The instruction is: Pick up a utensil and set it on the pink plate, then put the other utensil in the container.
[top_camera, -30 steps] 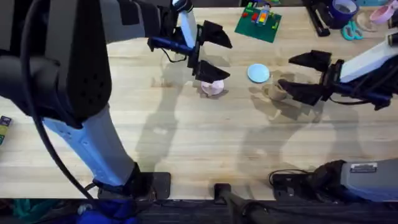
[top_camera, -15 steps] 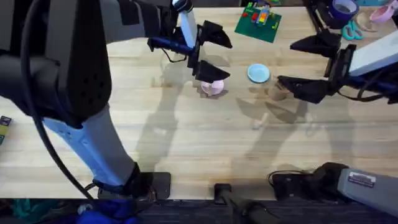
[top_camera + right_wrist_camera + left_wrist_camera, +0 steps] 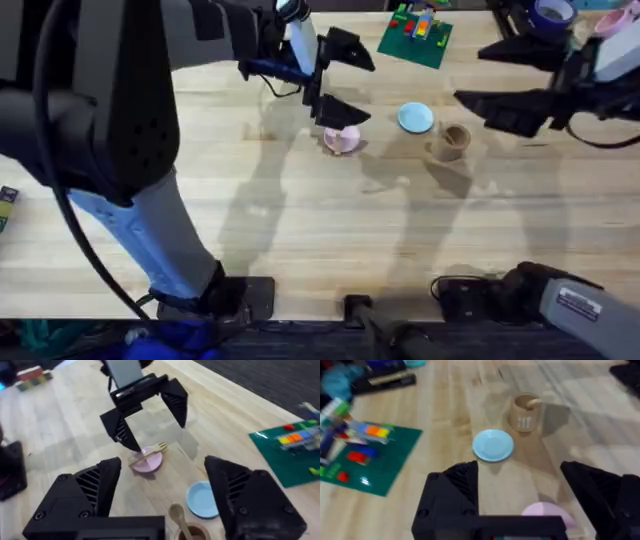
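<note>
Pale wood table (image 3: 300, 215), planked, faint grain, satin sheen with soft shadows. Fork (image 3: 150, 452) and spoon (image 3: 176, 514) in light unfinished-looking wood, matt. Container (image 3: 524, 412) tan, cardboard or wood look, dull surface with small pale print on the side. Pink plate (image 3: 147, 461) smooth, matt, plastic-like. Blue plate (image 3: 493, 445) smooth, slight gloss. Left gripper (image 3: 338, 82) and right gripper (image 3: 520, 80) in black hard plastic, matt, ribbed inner faces seen in right wrist view. Green baseplate (image 3: 416, 38) plastic, with glossy coloured bricks on top.
</note>
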Available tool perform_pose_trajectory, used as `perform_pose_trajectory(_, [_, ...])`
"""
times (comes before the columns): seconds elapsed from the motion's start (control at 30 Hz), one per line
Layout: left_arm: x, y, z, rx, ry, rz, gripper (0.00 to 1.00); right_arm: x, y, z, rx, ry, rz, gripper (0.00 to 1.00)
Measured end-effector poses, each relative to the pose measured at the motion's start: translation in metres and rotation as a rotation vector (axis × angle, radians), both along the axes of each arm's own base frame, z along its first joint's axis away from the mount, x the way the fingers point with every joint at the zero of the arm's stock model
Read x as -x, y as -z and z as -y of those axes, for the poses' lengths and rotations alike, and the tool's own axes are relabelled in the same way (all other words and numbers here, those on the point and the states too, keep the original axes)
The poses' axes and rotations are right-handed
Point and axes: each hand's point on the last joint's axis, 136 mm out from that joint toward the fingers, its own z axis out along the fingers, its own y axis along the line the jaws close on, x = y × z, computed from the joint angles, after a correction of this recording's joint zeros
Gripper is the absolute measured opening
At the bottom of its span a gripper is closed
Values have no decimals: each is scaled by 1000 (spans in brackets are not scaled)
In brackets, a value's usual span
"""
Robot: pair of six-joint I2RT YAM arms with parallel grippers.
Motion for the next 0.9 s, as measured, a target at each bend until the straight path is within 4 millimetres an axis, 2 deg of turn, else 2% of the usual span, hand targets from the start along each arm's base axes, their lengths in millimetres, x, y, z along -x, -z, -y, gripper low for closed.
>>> perform_pose_trajectory(0.03, [-3,-2,1,7,1,31,993,0,-5,1,5,18,-3,996])
perform_pose_trajectory(0.07, [-16,-6,3,14,-6,135,993,0,-16,3,21,54,6,995])
perform_pose_trajectory(0.23, [-27,2,0,-42,-45,177,993,-1,-18,8,39,105,-13,995])
perform_pose_trajectory(0.4, [-41,17,-7,-146,-164,59,993,-3,-15,11,45,136,-40,995])
perform_pose_trajectory(0.53, [-69,21,-19,-251,-373,-99,993,-4,-13,13,48,148,-49,995])
perform_pose_trajectory(0.57, [-103,8,-33,-304,-600,-203,993,-4,-13,13,49,150,-51,995])
perform_pose_trajectory(0.67, [-128,-12,-47,-321,-771,-265,995,-4,-13,13,50,152,-53,996])
perform_pose_trajectory(0.77, [-137,-23,-61,-350,-883,-318,994,-6,-11,16,59,173,-65,996])
perform_pose_trajectory(0.9, [-132,-34,-80,-399,-991,-346,994,-10,-5,23,64,233,-117,995])
